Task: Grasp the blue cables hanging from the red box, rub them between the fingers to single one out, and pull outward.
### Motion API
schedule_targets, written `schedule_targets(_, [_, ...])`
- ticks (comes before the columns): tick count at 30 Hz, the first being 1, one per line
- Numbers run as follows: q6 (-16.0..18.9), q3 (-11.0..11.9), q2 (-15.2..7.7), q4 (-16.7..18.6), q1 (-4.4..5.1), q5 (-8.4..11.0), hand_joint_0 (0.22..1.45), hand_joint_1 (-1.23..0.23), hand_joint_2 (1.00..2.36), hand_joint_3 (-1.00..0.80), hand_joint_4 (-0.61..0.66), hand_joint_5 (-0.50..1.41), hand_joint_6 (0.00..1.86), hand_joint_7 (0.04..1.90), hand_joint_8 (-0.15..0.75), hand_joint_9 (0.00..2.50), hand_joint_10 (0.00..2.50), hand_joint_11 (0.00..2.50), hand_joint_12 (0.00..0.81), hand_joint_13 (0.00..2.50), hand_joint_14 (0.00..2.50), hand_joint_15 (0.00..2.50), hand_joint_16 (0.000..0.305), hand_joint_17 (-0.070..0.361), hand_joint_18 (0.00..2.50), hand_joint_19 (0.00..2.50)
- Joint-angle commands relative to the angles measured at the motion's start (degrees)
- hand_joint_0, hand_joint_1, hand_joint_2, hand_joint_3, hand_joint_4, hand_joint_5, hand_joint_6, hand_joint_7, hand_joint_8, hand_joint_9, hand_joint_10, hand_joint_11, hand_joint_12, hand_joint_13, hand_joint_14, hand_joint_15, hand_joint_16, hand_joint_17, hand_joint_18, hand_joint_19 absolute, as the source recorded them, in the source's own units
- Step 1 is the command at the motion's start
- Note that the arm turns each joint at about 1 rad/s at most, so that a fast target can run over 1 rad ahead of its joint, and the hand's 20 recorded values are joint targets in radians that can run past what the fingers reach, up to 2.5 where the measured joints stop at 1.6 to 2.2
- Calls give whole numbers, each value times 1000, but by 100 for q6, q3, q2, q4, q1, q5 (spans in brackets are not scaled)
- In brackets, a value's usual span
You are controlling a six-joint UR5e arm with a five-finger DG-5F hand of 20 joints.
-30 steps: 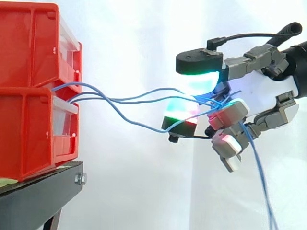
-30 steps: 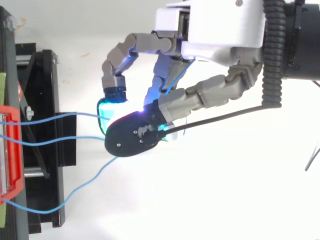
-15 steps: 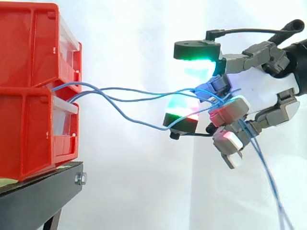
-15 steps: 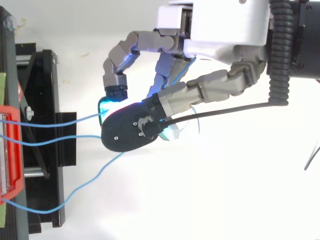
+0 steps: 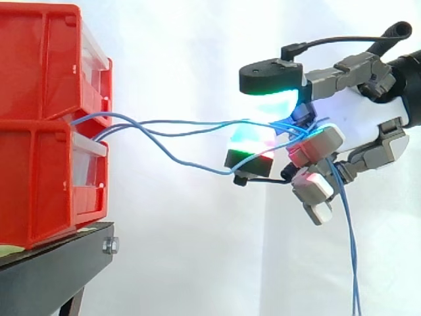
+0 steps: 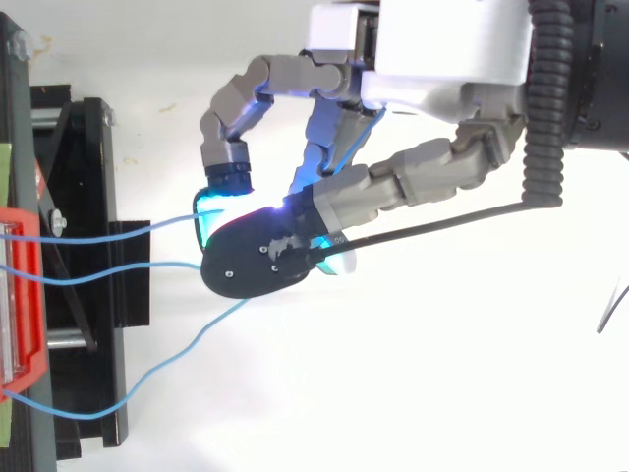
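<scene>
- The hand [image 5: 358,122] was closed on the blue cables [image 5: 217,123], well to the right of the bins. Its fingers were curled, and the strands were pinched between a glowing upper pad [image 5: 273,99] and the pad below it.
- Several strands appeared to sit in that pinch together. A pull from there would probably have dragged the whole bunch rather than one cable.
- The strands crossed over each other just left of the fingers. Rubbing could have tightened that crossing into a tangle instead of separating them.
- The loose tails ran over the lower curled fingers and hung down on the right. They could have snagged there and been carried along by an outward move.
- The lowest strand sagged with more slack than the upper two, so the load would likely have come unevenly, and a thin cable might have slipped out from the smooth pads.
- A hard tug on all the strands could have shifted the lower red bin [image 5: 39,184] on the black stand [image 5: 59,263], since nothing visible held it down.
- The upper red bin [image 5: 39,59] sat stacked on the lower one at the left, and its contents could not be made out.
- The cables came out at the front of the lower bin, beside a clear insert [image 5: 89,164]. What else lay inside was hidden.
- From above, three strands ran leftward from the hand to the bin's front edge.
</scene>
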Motion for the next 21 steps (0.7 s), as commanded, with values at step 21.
schedule_targets(21, [0,-3,0,0,-19,13,593,-490,1014,-277,82,-124,849,960,285,1359,24,1131,399,1097,25,742,58,130,858,674])
